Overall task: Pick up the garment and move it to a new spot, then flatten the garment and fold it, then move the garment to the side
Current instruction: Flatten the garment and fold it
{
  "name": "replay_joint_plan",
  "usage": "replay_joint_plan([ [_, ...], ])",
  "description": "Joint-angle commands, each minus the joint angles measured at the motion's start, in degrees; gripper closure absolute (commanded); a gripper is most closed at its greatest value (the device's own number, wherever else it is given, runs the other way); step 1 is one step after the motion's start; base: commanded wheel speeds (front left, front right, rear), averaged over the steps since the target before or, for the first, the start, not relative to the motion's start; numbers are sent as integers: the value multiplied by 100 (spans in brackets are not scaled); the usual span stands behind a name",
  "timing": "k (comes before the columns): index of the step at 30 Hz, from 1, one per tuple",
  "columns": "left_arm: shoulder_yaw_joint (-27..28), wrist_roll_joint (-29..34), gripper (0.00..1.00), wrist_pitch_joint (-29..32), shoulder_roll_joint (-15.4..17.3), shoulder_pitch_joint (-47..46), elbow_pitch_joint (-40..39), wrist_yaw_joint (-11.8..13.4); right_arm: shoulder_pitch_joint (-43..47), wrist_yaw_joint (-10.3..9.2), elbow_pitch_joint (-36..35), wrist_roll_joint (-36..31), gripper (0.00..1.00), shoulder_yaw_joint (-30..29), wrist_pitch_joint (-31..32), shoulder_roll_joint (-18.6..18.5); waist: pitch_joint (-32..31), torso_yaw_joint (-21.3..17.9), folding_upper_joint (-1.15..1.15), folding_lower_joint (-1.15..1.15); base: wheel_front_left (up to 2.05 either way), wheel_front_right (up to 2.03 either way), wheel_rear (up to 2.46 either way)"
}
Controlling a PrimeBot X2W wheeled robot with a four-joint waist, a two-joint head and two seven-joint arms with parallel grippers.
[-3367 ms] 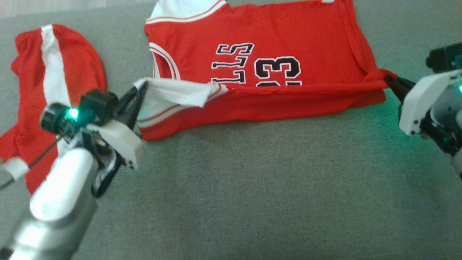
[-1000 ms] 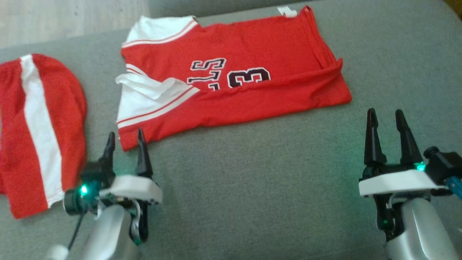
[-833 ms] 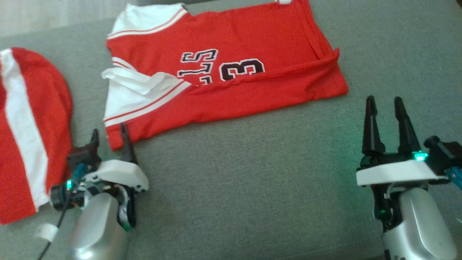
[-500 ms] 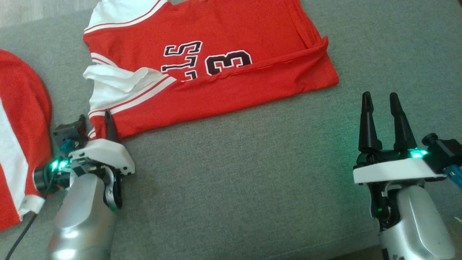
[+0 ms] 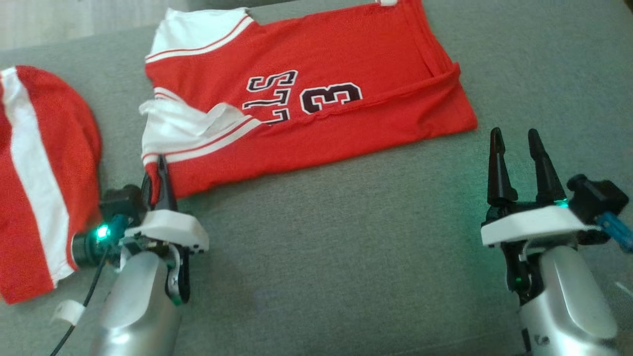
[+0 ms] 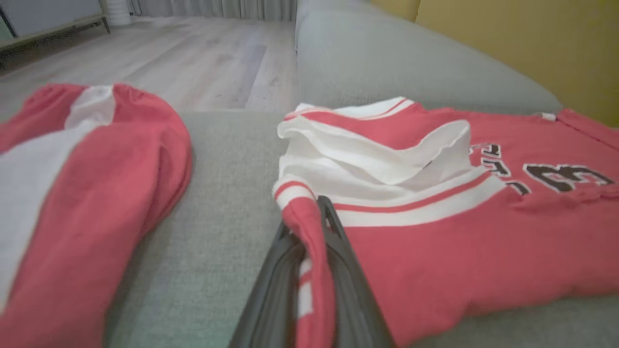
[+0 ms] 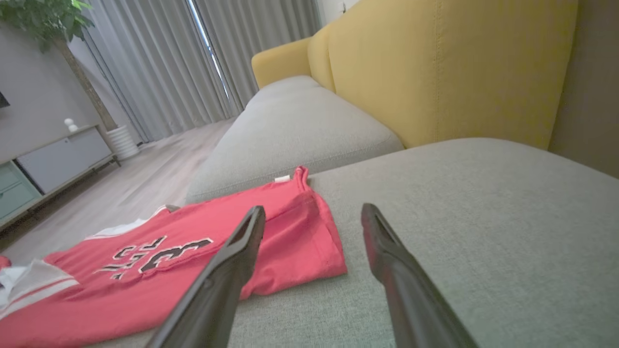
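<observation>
Our left fingers [image 6: 350, 275] clamp the near shoulder corner of the red jersey [image 5: 316, 104], soft and likely to drape; our right fingers [image 5: 496, 168] stand apart, empty.

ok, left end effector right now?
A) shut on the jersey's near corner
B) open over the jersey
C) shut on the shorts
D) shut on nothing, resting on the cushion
A: in the left wrist view the left end effector has its fingers closed, with the red corner of the jersey pinched between them.

Red jersey [image 5: 316, 138], white trim, black lettering; red cloth [image 5: 79, 163], white stripe; grey cushion [image 5: 346, 257].
</observation>
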Motion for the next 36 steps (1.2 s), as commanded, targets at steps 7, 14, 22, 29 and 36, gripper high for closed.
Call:
replay_joint_plan([
  [7, -106, 239, 100, -238, 86, -8, -858, -34, -919, -4, 1094, -418, 0, -455, 872, -13, -15, 304, 0, 0, 0, 0, 0],
  [14, -386, 381, 100, -185, 35, -32, -1238, -32, -2024, -4, 2488, -646, 0, -1067, 1459, -13, 185, 534, 0, 0, 0, 0, 0],
  [22, -575, 423, 100, -108, -18, -139, -1345, -11, -2726, -4, 3596, -1389, 0, -1538, 1616, -13, 350, 727, 0, 0, 0, 0, 0],
  [29, -620, 396, 100, -116, -18, -142, -1241, 34, -3025, -4, 4210, -1932, 100, -1733, 1438, -13, 301, 767, 0, 0, 0, 0, 0],
  [36, -563, 294, 100, -157, 72, 69, -1073, 61, -2934, -4, 4306, -2474, 100, -1817, 881, -13, -62, 614, 0, 0, 0, 0, 0],
])
